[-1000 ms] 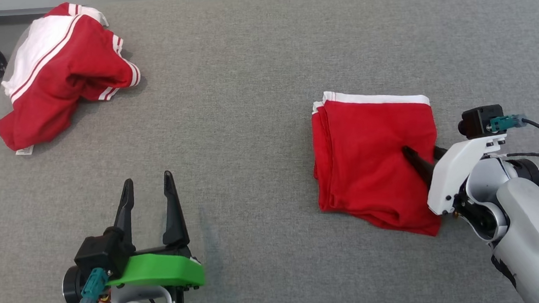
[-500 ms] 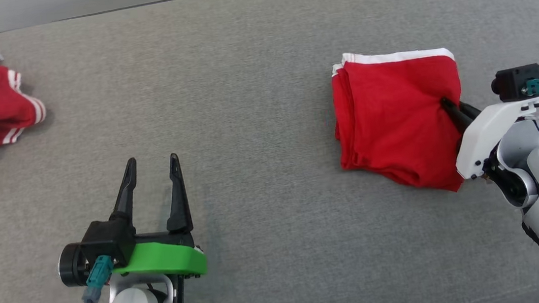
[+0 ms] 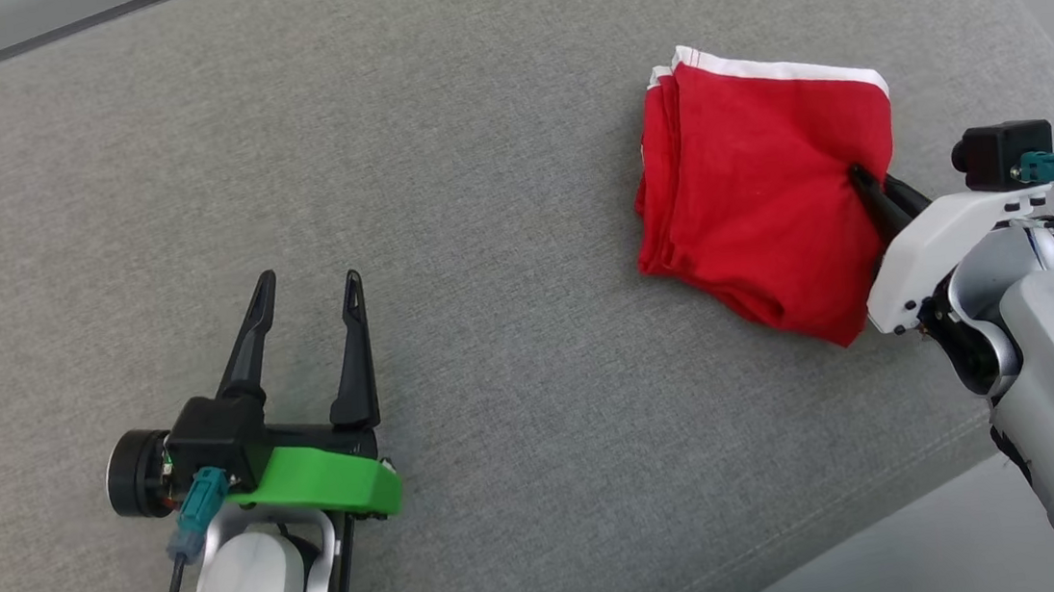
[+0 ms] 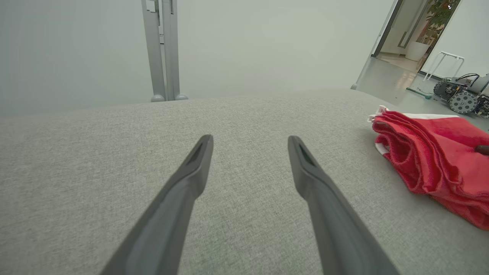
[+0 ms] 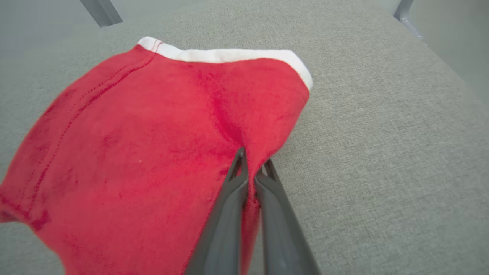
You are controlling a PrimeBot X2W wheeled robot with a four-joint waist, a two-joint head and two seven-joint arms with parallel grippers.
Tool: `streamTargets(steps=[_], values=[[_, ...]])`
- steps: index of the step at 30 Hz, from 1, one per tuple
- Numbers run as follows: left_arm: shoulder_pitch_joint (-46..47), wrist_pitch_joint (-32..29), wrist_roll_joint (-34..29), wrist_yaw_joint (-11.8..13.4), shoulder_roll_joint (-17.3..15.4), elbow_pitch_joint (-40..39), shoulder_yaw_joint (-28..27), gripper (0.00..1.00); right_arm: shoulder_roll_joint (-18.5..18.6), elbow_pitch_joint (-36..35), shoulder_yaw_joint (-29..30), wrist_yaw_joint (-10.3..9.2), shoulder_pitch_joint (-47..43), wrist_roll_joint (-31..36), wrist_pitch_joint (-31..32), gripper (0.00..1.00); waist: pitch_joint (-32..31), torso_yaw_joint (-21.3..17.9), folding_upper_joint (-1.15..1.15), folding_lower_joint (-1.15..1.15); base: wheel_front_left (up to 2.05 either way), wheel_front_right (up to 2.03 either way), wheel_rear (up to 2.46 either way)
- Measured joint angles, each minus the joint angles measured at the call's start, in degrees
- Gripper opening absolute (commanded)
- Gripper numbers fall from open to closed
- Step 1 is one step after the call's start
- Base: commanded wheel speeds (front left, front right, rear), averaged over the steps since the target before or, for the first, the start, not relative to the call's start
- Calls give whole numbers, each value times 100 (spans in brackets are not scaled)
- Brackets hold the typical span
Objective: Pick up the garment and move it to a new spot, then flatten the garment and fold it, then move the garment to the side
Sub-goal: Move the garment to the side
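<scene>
While the big grey woven-fabric padded surface (image 3: 498, 192) is taking up pretty much the whole scene, the folded red cloth garment with the white trimmed edge (image 3: 758, 187) is sitting on it over toward the robot's right, close to that end of the padding. It's folded into a rough rectangle, with the white band running along the far edge and the stacked layers showing on the side facing the left arm.

The right gripper (image 3: 869, 178) is clamping down on the garment's right edge. From the right wrist view, the two dark fingers (image 5: 229, 206) are squeezing almost together, with a fold of red cloth (image 5: 145, 145) caught between them, and the fabric is puckering in toward the pinch. I can't really tell whether the rest of the garment is lying flat or lifting off a bit.

The left gripper (image 3: 310, 278) is hanging out well apart from the garment, over bare grey fabric, with its fingers spread wide and nothing between them. Its wrist camera is showing the same thing: the gripper (image 4: 250, 139) is gaping over the padding, and the red bundle (image 4: 439, 152) is sitting off to one side.

Smaller stuff: a bright green plastic bracket (image 3: 322, 480) is riding on the left wrist and a white one (image 3: 938, 242) on the right.
</scene>
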State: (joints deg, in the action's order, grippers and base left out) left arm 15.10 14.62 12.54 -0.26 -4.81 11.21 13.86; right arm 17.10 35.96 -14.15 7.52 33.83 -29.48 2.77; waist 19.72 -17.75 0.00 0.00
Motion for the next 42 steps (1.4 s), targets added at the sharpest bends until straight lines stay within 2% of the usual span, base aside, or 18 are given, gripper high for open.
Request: streamTargets(steps=[4, 7, 11, 22, 29, 30, 31, 32, 36, 42], values=[[-1, -44, 26, 7, -11, -38, 11, 100, 13, 267, -56, 0, 187, 243, -87, 0, 154, -118, 0, 0, 0, 0, 0], [-1, -52, 36, 22, -21, -102, 25, 100, 76, 460, -74, 0, 431, 371, -97, 0, 221, -53, 0, 0, 0, 0, 0], [-8, -65, 62, 53, -48, -232, 4, 100, 297, 766, -43, 1, 805, 560, -80, 0, 257, 151, 0, 0, 0, 0, 0], [-90, -129, 145, 156, -135, -572, -43, 100, 1228, 1855, 436, 1, 1784, 1259, -69, 0, 370, 848, 0, 0, 0, 0, 0], [-124, -153, 146, 187, -154, -700, -11, 100, 1511, 2461, 838, 1, 2214, 1808, -94, 0, 535, 1144, 0, 0, 0, 0, 0], [-127, -153, 146, 189, -157, -709, -9, 100, 1525, 2552, 992, 2, 2280, 1857, -166, 29, 560, 1176, 0, 0, 0, 0, 0], [-128, -152, 146, 204, -162, -715, -9, 100, 1538, 2607, 1113, 2, 2327, 1901, -288, 94, 581, 1198, 0, 0, 0, 0, 0], [-128, -153, 147, 213, -163, -719, -2, 100, 1564, 2668, 1209, 1, 2377, 2008, -398, 100, 602, 1224, 0, 0, 0, 0, 0], [-129, -151, 154, 230, -163, -720, 13, 100, 1533, 2772, 1472, 1, 2416, 2451, -890, 100, 660, 1290, 0, 0, 0, 0, 0], [-128, -116, 199, 255, -153, -654, 19, 100, 1169, 2814, 1701, 1, 2479, 2809, -1325, 100, 592, 1256, 0, 0, 0, 0, 0]])
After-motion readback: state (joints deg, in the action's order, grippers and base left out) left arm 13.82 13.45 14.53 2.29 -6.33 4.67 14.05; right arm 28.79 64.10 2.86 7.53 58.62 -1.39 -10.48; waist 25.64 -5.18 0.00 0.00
